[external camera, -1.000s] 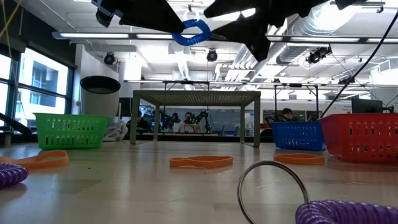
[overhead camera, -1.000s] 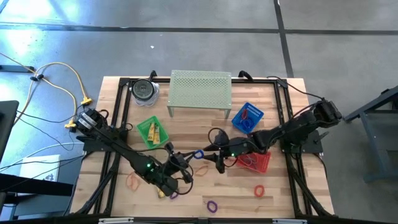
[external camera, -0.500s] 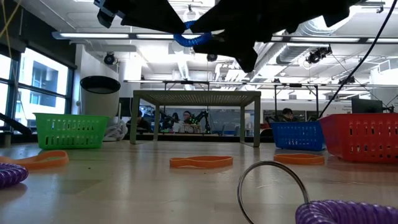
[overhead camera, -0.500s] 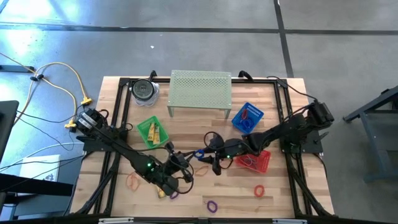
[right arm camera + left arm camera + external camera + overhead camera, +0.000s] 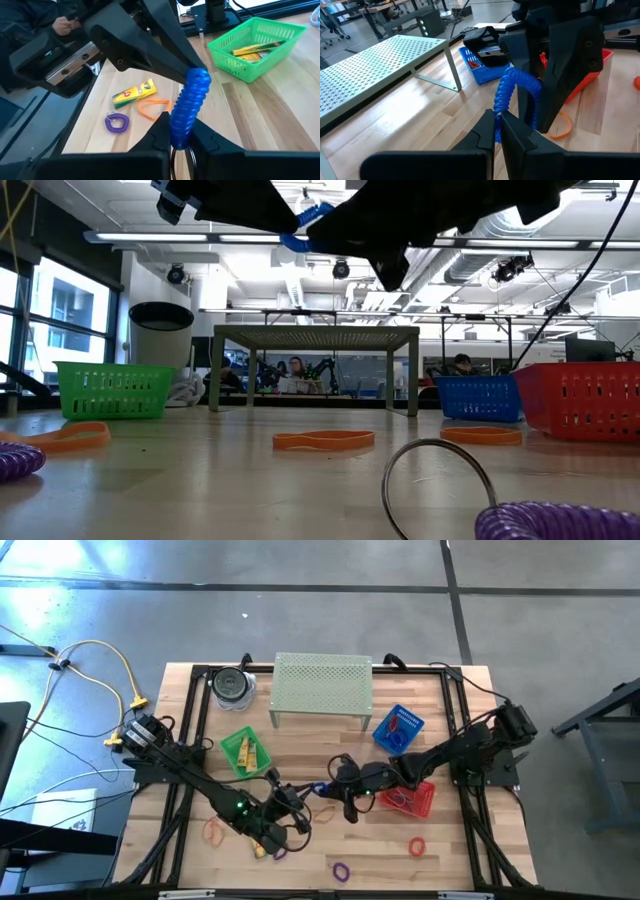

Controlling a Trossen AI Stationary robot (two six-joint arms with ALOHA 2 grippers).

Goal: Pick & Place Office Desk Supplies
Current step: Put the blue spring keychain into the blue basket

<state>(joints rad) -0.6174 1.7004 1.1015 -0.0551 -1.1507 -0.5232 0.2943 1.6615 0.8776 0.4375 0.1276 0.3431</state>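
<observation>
High view: the left gripper and the right gripper meet above the middle of the pale wooden slatted table, with a blue coiled band loop between them; a green plastic mesh basket sits left of centre, a blue plastic mesh basket and a red plastic mesh basket sit to the right; a pale green perforated metal stand stands at the far edge, beside a round dark-lidded clear jar; a purple coiled loop, a red loop and an orange-tan loop lie near the front edge.

Low view: the blue coil hangs well above the table between both dark grippers; a flat orange-tan band lies on the wood beneath; a second purple coil lies nearest the camera.

Left wrist view: the left fingers are pressed together on the lower end of the blue coil; the right gripper's body stands just behind it.

Right wrist view: the right fingers are clamped on the blue coil, whose upper end meets the left gripper's tip; a yellow oblong crayon box, an orange-tan band and a purple coil lie on the table below.
</observation>
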